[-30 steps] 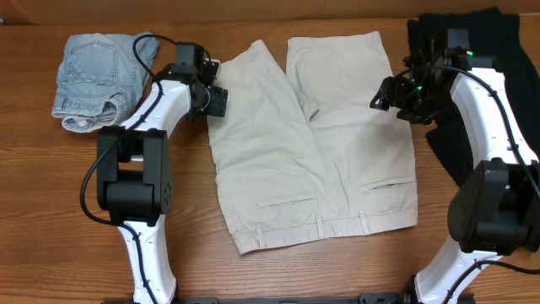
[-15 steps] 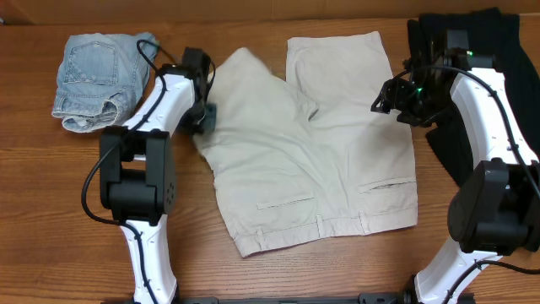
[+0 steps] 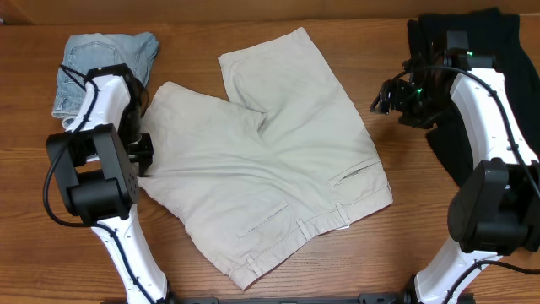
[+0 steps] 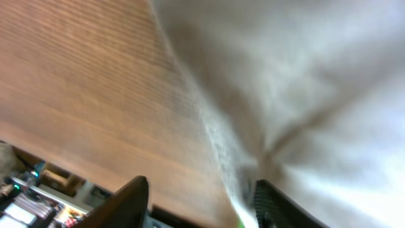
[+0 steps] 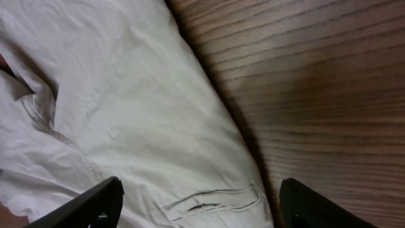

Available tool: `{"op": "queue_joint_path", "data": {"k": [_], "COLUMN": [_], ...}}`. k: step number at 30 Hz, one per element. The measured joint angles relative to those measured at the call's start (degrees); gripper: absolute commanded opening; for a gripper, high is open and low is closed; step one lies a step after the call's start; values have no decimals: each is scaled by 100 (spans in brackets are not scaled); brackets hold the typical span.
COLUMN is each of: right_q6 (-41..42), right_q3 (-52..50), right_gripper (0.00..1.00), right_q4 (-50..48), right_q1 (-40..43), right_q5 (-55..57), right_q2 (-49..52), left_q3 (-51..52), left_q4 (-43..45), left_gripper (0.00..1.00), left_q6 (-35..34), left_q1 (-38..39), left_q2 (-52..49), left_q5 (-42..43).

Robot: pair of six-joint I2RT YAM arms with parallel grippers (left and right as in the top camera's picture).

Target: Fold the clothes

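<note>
Most of the view was a brown wood-grain table (image 3: 380, 253). Across its middle lay the cream shorts (image 3: 270, 169), cotton, spread flat but askew, with the waistband toward the near right, belt loops and two slit pockets showing, and soft creases gathering at the left leg. A black garment (image 3: 523, 51) lay at the far right, cut off by the frame and partly behind the right arm, its shape unclear. Faded denim shorts (image 3: 118, 49) sat bunched at the far left. The left gripper (image 4: 201, 185), blurred, stood open at the cream shorts' left edge, clasping nothing. The right gripper (image 5: 201, 183) hung wide open near their right edge, empty.
</note>
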State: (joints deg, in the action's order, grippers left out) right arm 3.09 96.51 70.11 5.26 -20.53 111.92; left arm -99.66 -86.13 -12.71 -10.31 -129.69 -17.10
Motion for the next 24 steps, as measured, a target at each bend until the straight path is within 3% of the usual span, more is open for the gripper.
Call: {"op": "queue_joint_path", "data": {"k": [5, 10, 14, 16, 20, 24], "right_q6": [13, 275, 597, 702, 815, 905], "right_q3": [0, 0, -170, -514, -1460, -2203], "right_gripper": [86, 83, 83, 76, 69, 68], "right_q4": [4, 356, 487, 431, -4, -437], "right_q1": [0, 0, 0, 0, 0, 0], "right_q5": [-4, 17, 297, 411, 529, 586], "right_q2": [0, 0, 0, 0, 0, 0], "left_q3": [-1121, -2970, -3947, -4288, -4369, -4371], "left_q4": [-767, -815, -352, -87, 280, 450], "left_gripper": [71, 88, 89, 89, 89, 89], "left_q6": [254, 487, 671, 796, 981, 1038], "left_q1": [184, 846, 1440, 1814, 2138, 2190], "left_q2": [-85, -94, -94, -94, -94, -94], "left_q5": [302, 452, 525, 579, 623, 627]}}
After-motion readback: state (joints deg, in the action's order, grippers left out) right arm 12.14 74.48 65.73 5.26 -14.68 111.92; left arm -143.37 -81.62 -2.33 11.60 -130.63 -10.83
